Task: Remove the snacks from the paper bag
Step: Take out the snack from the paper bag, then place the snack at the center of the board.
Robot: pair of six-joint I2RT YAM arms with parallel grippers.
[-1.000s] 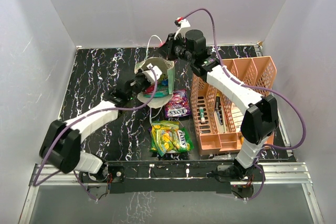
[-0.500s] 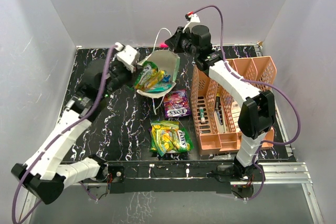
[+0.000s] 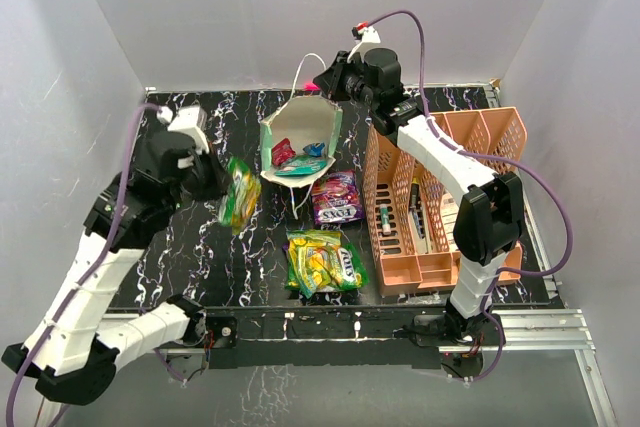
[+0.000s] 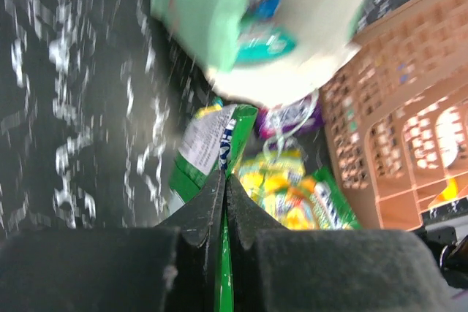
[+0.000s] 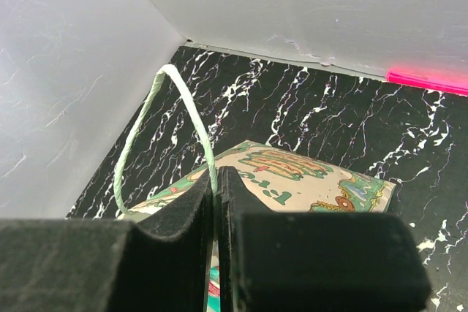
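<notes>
The paper bag (image 3: pixel 300 132) sits tipped at the far middle of the table (image 3: pixel 190 247). Its mouth is turned up, so a teal packet (image 3: pixel 300 169) and small red and blue packets (image 3: pixel 283 154) show inside. Just near of it lies a purple packet (image 3: pixel 337 197), and nearer again a yellow packet (image 3: pixel 325 262). A peach organiser (image 3: pixel 392 262) stands close on the right. The right end effector (image 5: pixel 217 180) is pinched tight on the bag's cord handle (image 5: pixel 146 122). The left end effector (image 4: pixel 224 180), left of the bag, is clamped on a green packet (image 3: pixel 240 194) held apart from the bag. The table is black with white veining, and white walls (image 3: pixel 200 17) stand around it.
</notes>
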